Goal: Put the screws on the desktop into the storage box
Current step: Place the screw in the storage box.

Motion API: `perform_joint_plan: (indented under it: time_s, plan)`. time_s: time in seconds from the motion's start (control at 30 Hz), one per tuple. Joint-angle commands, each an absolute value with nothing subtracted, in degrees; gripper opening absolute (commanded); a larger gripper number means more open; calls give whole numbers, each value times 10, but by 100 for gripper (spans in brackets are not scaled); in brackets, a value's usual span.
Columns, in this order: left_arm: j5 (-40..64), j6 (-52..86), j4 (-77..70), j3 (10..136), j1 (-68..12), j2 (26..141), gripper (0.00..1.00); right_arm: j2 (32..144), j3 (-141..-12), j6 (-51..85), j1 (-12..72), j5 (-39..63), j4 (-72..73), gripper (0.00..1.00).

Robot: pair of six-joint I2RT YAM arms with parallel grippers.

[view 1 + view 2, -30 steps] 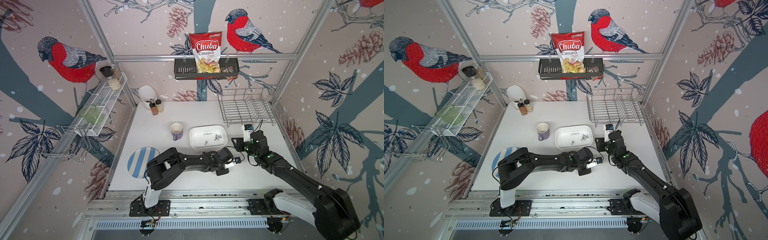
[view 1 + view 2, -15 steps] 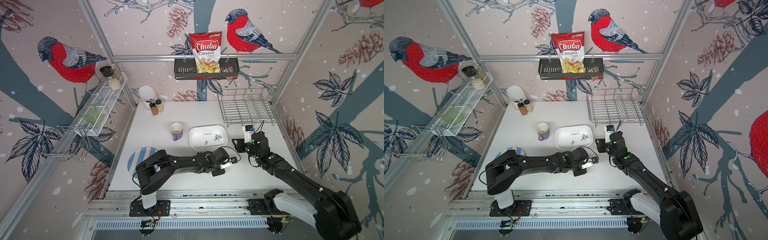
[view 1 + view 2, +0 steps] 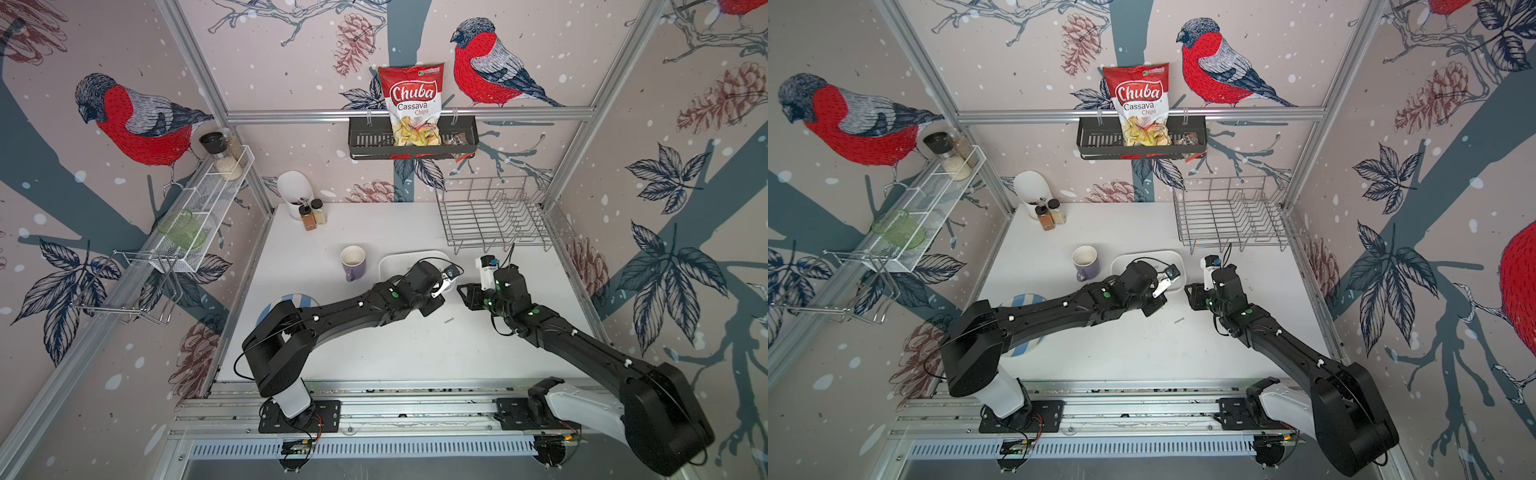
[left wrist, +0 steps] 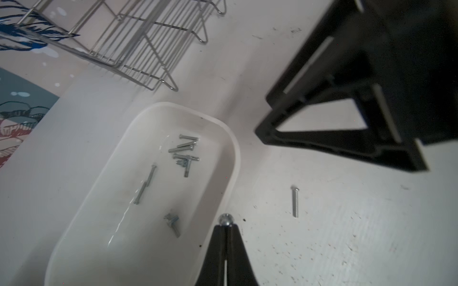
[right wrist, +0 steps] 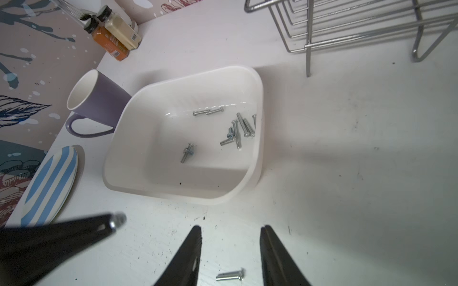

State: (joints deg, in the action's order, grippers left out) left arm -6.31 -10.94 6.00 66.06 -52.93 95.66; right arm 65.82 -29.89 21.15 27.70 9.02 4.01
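Observation:
The white storage box (image 4: 235,153) (image 5: 259,118) holds several screws (image 4: 186,153) (image 5: 237,131); in both top views my left arm covers most of it (image 3: 390,262) (image 3: 1121,262). My left gripper (image 4: 225,225) (image 3: 433,308) (image 3: 1153,308) is shut on a screw (image 4: 225,220) (image 5: 119,220), hanging just outside the box's near right corner. One screw (image 3: 449,320) (image 3: 1179,320) (image 4: 295,201) (image 5: 229,275) lies on the white desktop (image 3: 374,345). My right gripper (image 5: 230,229) (image 3: 465,297) (image 3: 1192,297) hangs open over that screw, holding nothing.
A purple mug (image 3: 353,262) (image 5: 96,99) stands left of the box. A blue-striped plate (image 3: 291,300) (image 5: 49,183) lies front left, partly under my left arm. A wire dish rack (image 3: 494,220) is at the back right, spice jars (image 3: 313,214) at the back left.
My left gripper has moved from the desktop in front of the box up and back to the box's near right corner, still shut. The right gripper has hardly moved.

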Motion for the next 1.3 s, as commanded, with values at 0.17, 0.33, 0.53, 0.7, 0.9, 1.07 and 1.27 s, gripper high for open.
perform_joint_plan:
  time_s: [0.17, 0.33, 0.53, 0.7, 0.9, 1.07, 1.27]
  plan:
    - [-132, -30, 83, 686, -460, 1002, 0, 673, -285, 217, 295, 73, 60, 43]
    - [-131, -7, 86, 686, -423, 1031, 0, 689, -284, 211, 315, 44, 53, 43]
    - [-113, 6, 91, 690, -410, 1063, 0, 697, -292, 206, 339, 8, 40, 44]
    - [-102, 14, 101, 698, -391, 1091, 0, 709, -299, 204, 352, -6, 36, 44]
    - [-102, 11, 108, 700, -387, 1100, 0, 715, -306, 200, 362, -28, 22, 44]
    - [-107, 7, 115, 706, -386, 1114, 0, 714, -311, 203, 373, -42, 6, 44]
    - [-103, 6, 117, 708, -386, 1118, 3, 715, -312, 204, 388, -56, -4, 44]
